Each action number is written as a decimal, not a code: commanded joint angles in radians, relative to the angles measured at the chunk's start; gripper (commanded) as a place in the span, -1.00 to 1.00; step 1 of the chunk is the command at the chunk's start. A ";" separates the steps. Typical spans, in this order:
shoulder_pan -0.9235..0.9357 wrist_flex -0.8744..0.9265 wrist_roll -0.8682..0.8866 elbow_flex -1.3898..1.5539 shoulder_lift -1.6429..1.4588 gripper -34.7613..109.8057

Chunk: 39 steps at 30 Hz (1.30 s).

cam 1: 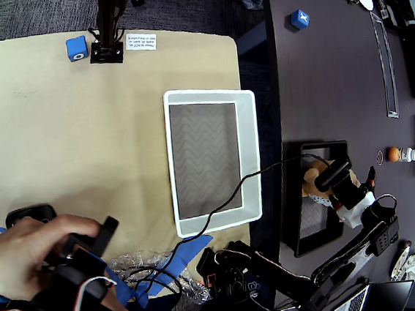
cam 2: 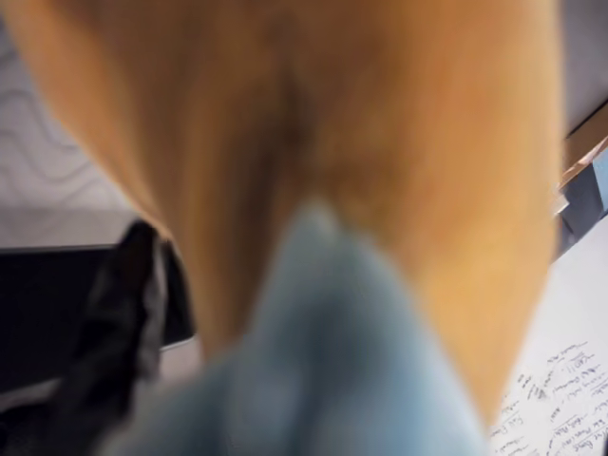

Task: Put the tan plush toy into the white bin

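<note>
While my gripper (cam 1: 326,178) sits over the black tray (cam 1: 303,227) on the dark table (cam 1: 311,87) in the overhead view, its black fingers are clamped on the tan plush toy (cam 1: 315,177), which shows as a tan patch at the fingertips above the tray's upper end. Through the wrist view I get the tan plush toy (cam 2: 313,161) pressed right up against the lens, blurred, with a light blue flipper at the bottom and one dark finger (cam 2: 119,323) beside it on the left. Behind the toy I can make out a grey wavy pattern and a sheet of handwritten paper (cam 2: 560,399) at the lower right. Further out in the overhead view, the white bin (cam 1: 250,151) stands on the tan board (cam 1: 73,139), to the left of the tray and apart from it, with a black cable (cam 1: 230,197) trailing across its lower right corner. A small blue cube (cam 1: 299,19) lies on the dark table, well up from the gripper.
</note>
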<state>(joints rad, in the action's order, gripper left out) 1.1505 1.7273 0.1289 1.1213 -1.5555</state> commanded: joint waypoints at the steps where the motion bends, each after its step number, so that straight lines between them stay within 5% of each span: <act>1: 0.031 0.009 -0.008 -0.051 -0.040 0.44; 20: 0.043 0.006 -0.006 0.110 -0.054 0.42; 39: 0.043 0.009 -0.003 0.112 -0.091 -0.16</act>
<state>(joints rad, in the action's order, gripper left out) 1.1827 1.7119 0.1181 1.2333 -1.5938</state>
